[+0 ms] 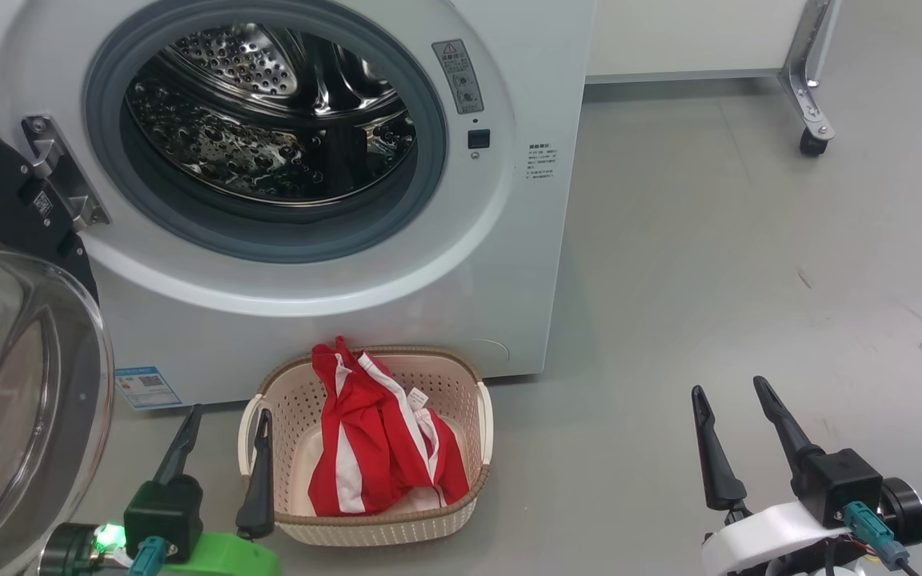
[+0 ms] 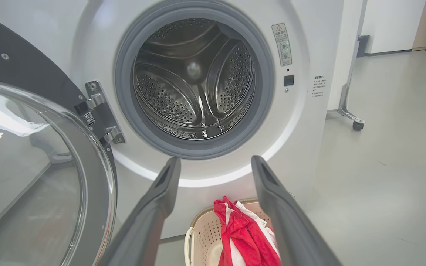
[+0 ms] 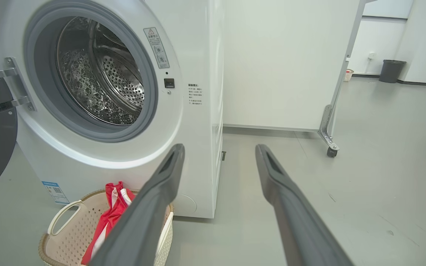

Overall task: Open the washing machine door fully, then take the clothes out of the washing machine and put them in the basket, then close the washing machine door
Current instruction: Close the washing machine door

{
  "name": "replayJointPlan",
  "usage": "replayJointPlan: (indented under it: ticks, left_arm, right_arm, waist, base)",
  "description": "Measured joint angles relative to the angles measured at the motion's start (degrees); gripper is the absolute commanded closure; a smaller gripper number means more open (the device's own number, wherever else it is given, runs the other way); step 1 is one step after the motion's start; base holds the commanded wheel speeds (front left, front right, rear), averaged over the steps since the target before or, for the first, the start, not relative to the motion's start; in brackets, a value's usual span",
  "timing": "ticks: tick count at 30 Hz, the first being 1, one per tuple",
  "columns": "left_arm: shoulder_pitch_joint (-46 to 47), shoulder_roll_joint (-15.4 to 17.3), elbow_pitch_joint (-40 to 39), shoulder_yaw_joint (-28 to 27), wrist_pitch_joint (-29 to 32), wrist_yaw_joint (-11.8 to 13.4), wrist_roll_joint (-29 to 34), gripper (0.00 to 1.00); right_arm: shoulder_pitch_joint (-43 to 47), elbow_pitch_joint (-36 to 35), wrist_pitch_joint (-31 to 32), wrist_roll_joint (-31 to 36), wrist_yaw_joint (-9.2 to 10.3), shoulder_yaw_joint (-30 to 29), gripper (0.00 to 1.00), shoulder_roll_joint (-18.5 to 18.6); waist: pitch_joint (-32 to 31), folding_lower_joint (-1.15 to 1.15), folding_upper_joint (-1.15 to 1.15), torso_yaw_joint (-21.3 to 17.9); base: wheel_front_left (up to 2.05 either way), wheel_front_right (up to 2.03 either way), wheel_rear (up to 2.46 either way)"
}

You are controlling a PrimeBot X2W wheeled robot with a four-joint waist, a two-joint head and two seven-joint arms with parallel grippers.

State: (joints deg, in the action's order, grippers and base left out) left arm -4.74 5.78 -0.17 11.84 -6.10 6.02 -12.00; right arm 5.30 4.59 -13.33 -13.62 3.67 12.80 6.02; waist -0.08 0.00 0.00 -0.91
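Note:
The white washing machine (image 1: 397, 264) stands with its door (image 1: 13, 384) swung wide open to the left, the glass bowl bulging toward me. Its steel drum (image 1: 269, 120) shows no clothes inside. The red clothes (image 1: 381, 440) with white stripes lie heaped in the cream basket (image 1: 385, 528) on the floor before the machine. My left gripper (image 1: 229, 424) is open just left of the basket, one finger over its left rim. My right gripper (image 1: 729, 400) is open over bare floor, well right of the basket. The left wrist view shows the drum (image 2: 198, 81), door (image 2: 31, 166) and clothes (image 2: 242, 232).
A wheeled metal leg of a white partition (image 1: 809, 80) stands at the back right. Grey floor (image 1: 749, 280) spreads to the right of the machine. A dark bin (image 3: 391, 70) sits far off by the wall. A blue label sticker (image 1: 146, 386) is low on the machine's front.

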Motion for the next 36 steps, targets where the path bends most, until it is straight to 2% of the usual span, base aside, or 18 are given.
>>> replayJointPlan:
  ticks: [16,36]
  left_arm:
    - [-0.1,0.0,-0.7,-0.5,0.1,0.2,0.1,0.0]
    - [-0.3,-0.1,-1.7,-0.5,0.8,0.2,0.5,0.0]
  right_arm:
    - [0.0,-0.1,0.0,0.0,0.01,-0.1,0.0,0.0]
    - [0.0,-0.2,0.0,0.0,0.53,-0.5,0.0,0.0]
  waist:
    - [-0.4,0.0,0.0,-0.1]
    - [-0.8,0.0,0.0,0.2]
  base:
    - [-0.62,0.62,0.0]
    - [-0.05,0.05,0.0]
